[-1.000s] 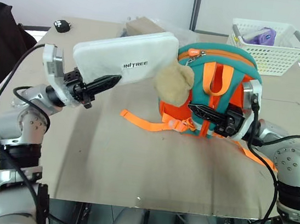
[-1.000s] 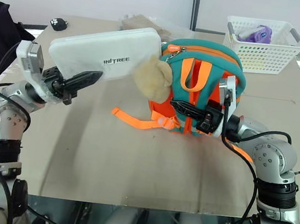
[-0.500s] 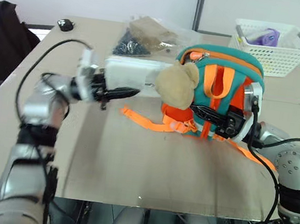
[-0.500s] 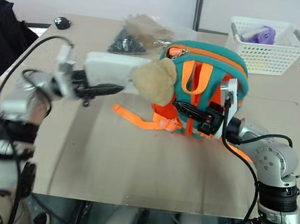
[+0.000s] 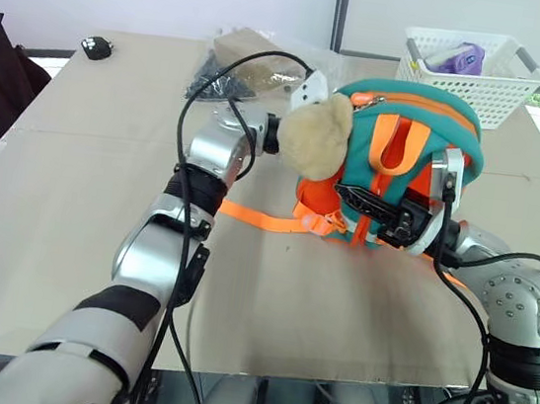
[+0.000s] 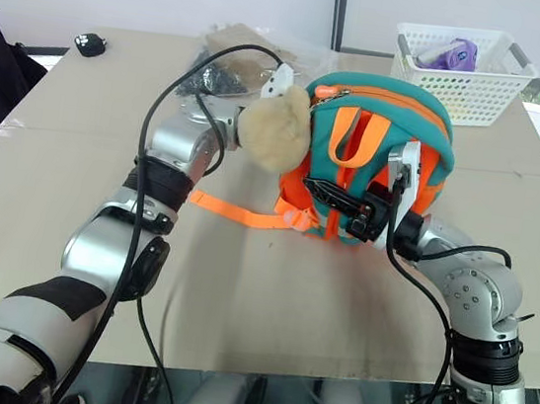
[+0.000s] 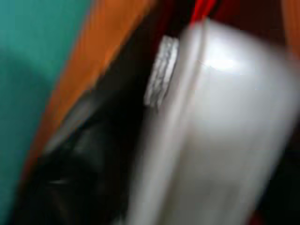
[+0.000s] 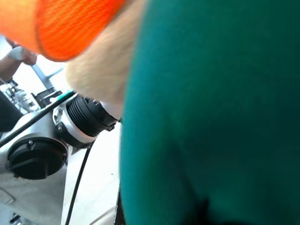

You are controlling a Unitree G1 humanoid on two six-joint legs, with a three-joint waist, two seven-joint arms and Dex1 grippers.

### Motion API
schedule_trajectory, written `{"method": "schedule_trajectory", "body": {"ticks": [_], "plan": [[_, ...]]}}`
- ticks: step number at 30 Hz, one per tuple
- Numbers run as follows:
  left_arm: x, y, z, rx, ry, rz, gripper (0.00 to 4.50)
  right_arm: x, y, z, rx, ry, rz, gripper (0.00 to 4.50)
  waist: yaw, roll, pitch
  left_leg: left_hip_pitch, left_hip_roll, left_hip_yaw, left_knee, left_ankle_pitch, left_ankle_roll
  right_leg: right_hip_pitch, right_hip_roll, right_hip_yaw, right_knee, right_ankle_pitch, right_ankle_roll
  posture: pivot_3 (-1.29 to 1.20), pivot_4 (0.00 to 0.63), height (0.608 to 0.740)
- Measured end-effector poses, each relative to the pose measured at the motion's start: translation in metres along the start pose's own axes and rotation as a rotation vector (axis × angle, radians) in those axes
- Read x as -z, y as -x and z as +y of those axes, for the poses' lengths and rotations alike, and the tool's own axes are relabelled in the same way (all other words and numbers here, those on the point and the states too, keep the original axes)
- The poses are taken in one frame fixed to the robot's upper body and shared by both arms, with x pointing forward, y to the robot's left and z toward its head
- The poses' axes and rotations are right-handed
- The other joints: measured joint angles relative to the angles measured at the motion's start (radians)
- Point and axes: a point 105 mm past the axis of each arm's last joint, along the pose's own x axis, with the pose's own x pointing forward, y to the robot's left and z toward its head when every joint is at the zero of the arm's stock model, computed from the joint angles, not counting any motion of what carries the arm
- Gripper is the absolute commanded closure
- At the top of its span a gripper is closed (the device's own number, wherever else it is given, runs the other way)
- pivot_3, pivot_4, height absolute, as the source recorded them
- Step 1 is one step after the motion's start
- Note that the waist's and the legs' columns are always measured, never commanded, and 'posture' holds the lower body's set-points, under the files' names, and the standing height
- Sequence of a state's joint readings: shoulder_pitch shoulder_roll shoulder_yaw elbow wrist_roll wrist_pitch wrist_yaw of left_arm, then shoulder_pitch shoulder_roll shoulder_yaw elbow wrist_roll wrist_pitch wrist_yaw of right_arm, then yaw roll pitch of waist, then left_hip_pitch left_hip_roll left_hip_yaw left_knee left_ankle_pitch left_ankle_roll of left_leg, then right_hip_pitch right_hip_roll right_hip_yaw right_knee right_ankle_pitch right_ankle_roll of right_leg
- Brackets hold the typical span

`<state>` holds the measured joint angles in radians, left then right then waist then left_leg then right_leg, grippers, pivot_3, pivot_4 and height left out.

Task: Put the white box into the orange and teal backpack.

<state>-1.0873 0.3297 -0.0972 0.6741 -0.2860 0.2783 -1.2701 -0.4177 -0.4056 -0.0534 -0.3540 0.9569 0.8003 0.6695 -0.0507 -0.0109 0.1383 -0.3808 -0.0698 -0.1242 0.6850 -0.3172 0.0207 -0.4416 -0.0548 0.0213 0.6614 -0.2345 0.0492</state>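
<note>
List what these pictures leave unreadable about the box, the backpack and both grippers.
- Left gripper: in the eye views, hidden behind the tan plush charm.
- White box: blurred in the left wrist view against orange fabric; how deep it sits is unclear.
- Orange and teal backpack: its opening is partly hidden behind the charm.
- Right gripper: against the backpack front; what it pinches is unclear.

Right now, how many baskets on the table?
1: the white slotted basket at the table's far right corner, behind the orange and teal backpack. Others could be hidden behind the backpack.
</note>
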Motion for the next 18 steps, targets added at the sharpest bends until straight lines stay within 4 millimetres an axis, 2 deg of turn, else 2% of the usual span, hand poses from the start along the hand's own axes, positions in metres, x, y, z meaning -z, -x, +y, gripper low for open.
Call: {"method": "schedule_trajectory", "body": {"ticks": [4, 5, 6, 9, 11, 13, 15, 18], "plan": [[-0.010, 0.025, -0.004, -0.029, 0.041, -0.077, 0.02, 0.000, 0.000, 0.001, 0.001, 0.004, 0.002, 4.50, -0.004, 0.000, 0.000, -0.002, 0.000, 0.000, 0.000, 0.000, 0.000, -0.002, 0.000, 0.001, 0.000, 0.000, 0.000, 0.00, 0.150, 0.740], [-0.017, 0.039, -0.005, -0.045, 0.056, -0.107, 0.02, 0.001, 0.000, 0.000, 0.003, 0.005, 0.003, 4.50, -0.008, 0.000, 0.000, -0.002, 0.000, 0.000, 0.000, 0.000, 0.000, -0.003, 0.000, 0.001, 0.000, 0.000, 0.000, 0.00, 0.150, 0.740], [-0.031, 0.062, -0.009, -0.072, 0.073, -0.150, 0.02, 0.001, 0.000, 0.000, 0.007, 0.006, 0.003, 4.50, -0.010, 0.000, 0.000, -0.002, 0.000, 0.000, 0.000, 0.000, 0.000, -0.003, 0.000, 0.001, 0.000, 0.000, 0.000, 0.00, 0.150, 0.740], [-0.062, 0.103, -0.020, -0.118, 0.081, -0.230, 0.02, 0.002, 0.001, -0.001, 0.013, 0.007, 0.006, 4.50, -0.011, 0.000, 0.000, -0.002, 0.001, 0.000, 0.000, 0.000, 0.000, -0.003, 0.000, 0.001, 0.000, 0.000, 0.000, 0.00, 0.150, 0.740], [-0.075, 0.125, -0.034, -0.132, 0.098, -0.256, 0.02, 0.003, 0.001, -0.002, 0.018, 0.010, 0.010, 4.50, -0.010, 0.000, 0.000, -0.001, 0.000, 0.000, 0.000, 0.000, 0.000, -0.002, 0.000, 0.001, 0.000, 0.000, 0.000, 0.00, 0.150, 0.740], [-0.072, 0.133, -0.045, -0.125, 0.154, -0.260, 0.02, 0.003, 0.000, -0.002, 0.020, 0.017, 0.005, 4.50, -0.003, 0.000, 0.000, 0.000, 0.000, -0.001, 0.001, 0.000, 0.000, -0.001, 0.000, 0.001, 0.000, 0.000, 0.000, 0.00, 0.150, 0.740], [-0.065, 0.133, -0.052, -0.127, 0.216, -0.253, 0.02, 0.002, 0.000, -0.003, 0.022, 0.021, 0.003, 4.50, 0.009, 0.000, 0.000, -0.001, 0.000, -0.001, 0.002, 0.000, 0.000, -0.001, 0.000, 0.000, 0.000, 0.000, 0.000, 0.00, 0.150, 0.740], [-0.064, 0.116, -0.063, -0.129, 0.221, -0.246, 0.02, 0.003, -0.001, -0.005, 0.024, 0.019, 0.003, 4.50, 0.016, -0.001, 0.000, -0.001, 0.000, -0.001, 0.002, 0.000, 0.000, 0.000, -0.001, 0.001, -0.001, 0.000, 0.000, 0.00, 0.150, 0.740]]}}
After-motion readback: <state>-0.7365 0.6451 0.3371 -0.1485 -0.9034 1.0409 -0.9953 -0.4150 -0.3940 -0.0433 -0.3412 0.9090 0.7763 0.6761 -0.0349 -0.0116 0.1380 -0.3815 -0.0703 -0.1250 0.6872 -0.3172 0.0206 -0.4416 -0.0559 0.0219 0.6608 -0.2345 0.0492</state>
